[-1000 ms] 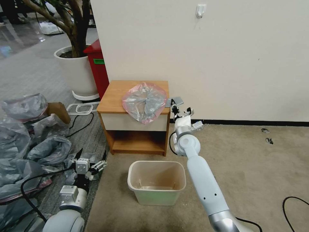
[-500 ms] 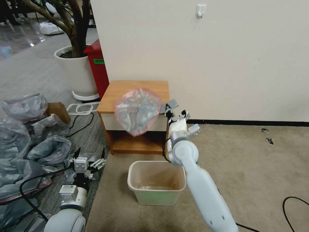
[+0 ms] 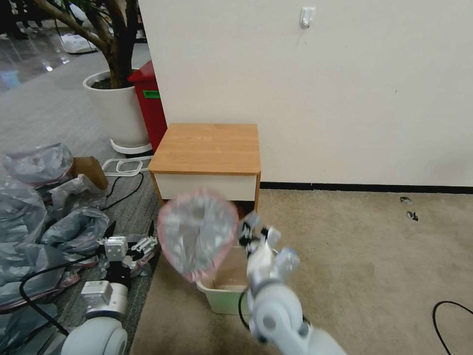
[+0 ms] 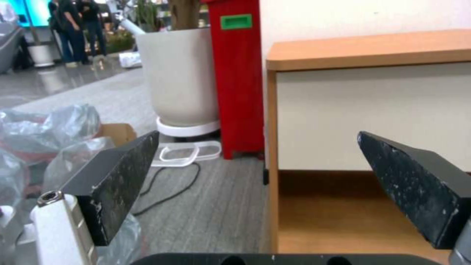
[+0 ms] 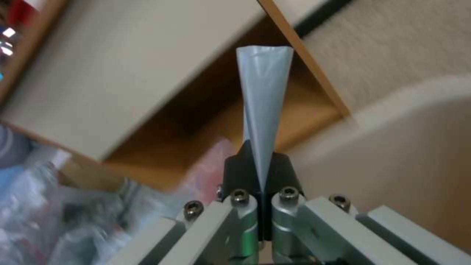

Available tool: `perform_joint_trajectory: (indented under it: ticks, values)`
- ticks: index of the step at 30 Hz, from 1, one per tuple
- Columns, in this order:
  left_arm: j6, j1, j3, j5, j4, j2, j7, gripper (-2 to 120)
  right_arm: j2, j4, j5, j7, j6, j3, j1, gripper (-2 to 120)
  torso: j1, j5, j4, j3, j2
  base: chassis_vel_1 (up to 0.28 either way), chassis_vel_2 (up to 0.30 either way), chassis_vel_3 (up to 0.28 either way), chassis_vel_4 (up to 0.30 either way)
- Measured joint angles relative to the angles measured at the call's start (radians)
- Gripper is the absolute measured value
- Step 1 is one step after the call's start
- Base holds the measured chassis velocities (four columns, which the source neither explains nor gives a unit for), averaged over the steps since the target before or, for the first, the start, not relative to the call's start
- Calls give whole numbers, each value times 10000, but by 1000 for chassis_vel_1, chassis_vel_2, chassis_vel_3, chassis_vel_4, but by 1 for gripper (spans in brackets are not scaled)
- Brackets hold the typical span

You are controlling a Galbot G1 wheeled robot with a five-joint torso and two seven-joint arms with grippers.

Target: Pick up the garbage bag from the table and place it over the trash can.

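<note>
Garbage bag point(image 3: 198, 234) pinched in right gripper point(image 3: 246, 231), above trash can point(image 3: 221, 296)

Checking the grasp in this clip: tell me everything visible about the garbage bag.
The garbage bag is thin, translucent grey plastic with a pink band round its edge, spread in a rounded, motion-blurred shape. It hangs in the air over the trash can, off the table. The right gripper is shut on a grey corner of it.

White arms, black gripper fingers point(image 4: 117, 184)
</note>
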Motion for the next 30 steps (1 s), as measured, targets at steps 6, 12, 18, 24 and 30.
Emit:
perform_joint_trajectory:
  ticks: [6, 12, 18, 24, 30]
  values:
    - [-2, 3, 0, -33, 18, 4, -21, 100, 25, 79, -476, 30, 183, -22, -812, 0, -1, 0, 0, 0, 0, 0, 0, 0, 0]
    - [16, 68, 383, -8, -60, -15, -7, 100, 99, 259, -671, 69, 126, 122, -1141, 0, -1, -3, 2, 1, 0, 0, 0, 0, 0]
    - [361, 219, 539, -140, -358, 229, 335, 100, 10, 452, -988, 152, -156, 260, -1302, 9, 0, -1, 1, 1, 0, 0, 0, 0, 0]
    - [1724, 468, 481, -1047, -1109, 656, 1812, 100, -118, 879, -1529, 725, -578, 384, -1434, 30, -1, 0, 1, 1, 0, 0, 0, 0, 0]
    - [2275, 499, 578, -1582, -1229, 944, 2814, 100, -233, 1210, -1866, 996, -778, 444, -1589, 49, 0, 0, 1, 2, 0, 0, 0, 0, 0]
